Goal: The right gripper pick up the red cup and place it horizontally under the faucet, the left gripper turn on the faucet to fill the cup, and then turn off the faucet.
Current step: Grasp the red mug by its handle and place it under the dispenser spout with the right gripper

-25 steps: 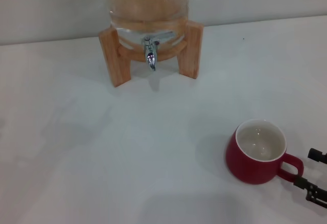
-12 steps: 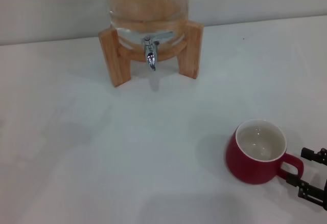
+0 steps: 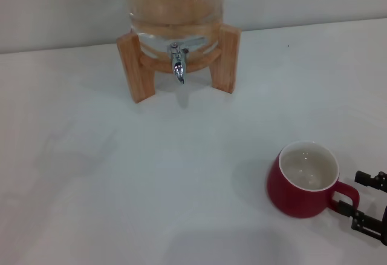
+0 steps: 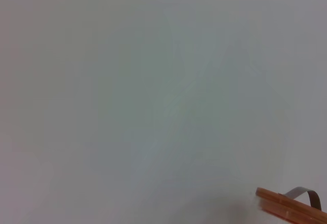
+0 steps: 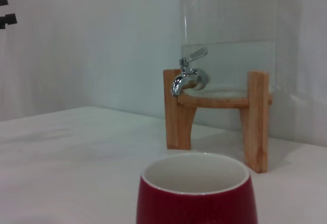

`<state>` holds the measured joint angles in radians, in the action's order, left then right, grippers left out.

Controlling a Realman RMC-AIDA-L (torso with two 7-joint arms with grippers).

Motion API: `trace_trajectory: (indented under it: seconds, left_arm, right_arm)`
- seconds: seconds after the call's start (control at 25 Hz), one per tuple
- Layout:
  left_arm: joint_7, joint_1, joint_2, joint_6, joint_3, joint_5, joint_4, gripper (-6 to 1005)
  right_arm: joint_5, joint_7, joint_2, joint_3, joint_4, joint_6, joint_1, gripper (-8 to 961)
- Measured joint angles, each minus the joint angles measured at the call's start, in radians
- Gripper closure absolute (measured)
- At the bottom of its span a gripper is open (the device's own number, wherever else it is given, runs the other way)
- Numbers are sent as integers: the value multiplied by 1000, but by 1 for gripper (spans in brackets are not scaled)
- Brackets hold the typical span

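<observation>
One step of the task is under way, and none looks finished. The right claw (image 3: 357, 199) sits low at the table's (image 3: 121, 174) near right edge with its two black fingers spread apart, one on either side of the cup's (image 3: 302, 179) loop handle. The fingers look unclenched and do not appear to be gripping the handle yet.

The cup stands upright just ahead of the claw, mouth up, white inside showing, resting on the table. The faucet (image 3: 177, 63) is well beyond the cup and away to the claw's left, on a glass jar (image 3: 175, 5) in a wooden stand (image 3: 227, 59). In the right wrist view the cup (image 5: 196, 196) fills the foreground and the faucet (image 5: 187, 76) stands behind it, lever angled up, no water running.

Left to do, by my reckoning: grasp, lift, set the cup under the spout, then open and close the faucet. The left claw is just in view at the upper left edge of the right wrist view.

Compared with a second ago, the right claw has slid in toward the handle; cup and faucet have not moved.
</observation>
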<state>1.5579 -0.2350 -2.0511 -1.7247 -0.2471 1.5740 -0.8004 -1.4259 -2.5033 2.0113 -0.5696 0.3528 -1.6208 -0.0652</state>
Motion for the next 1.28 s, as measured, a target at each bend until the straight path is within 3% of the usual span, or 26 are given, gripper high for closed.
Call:
trace_trajectory:
  seconds: [1.28]
  left_arm:
    - [-6,0,-5,-20,-5,2,-5,127]
  right_arm:
    - [-20,1,0,52,-5,68,-4,260]
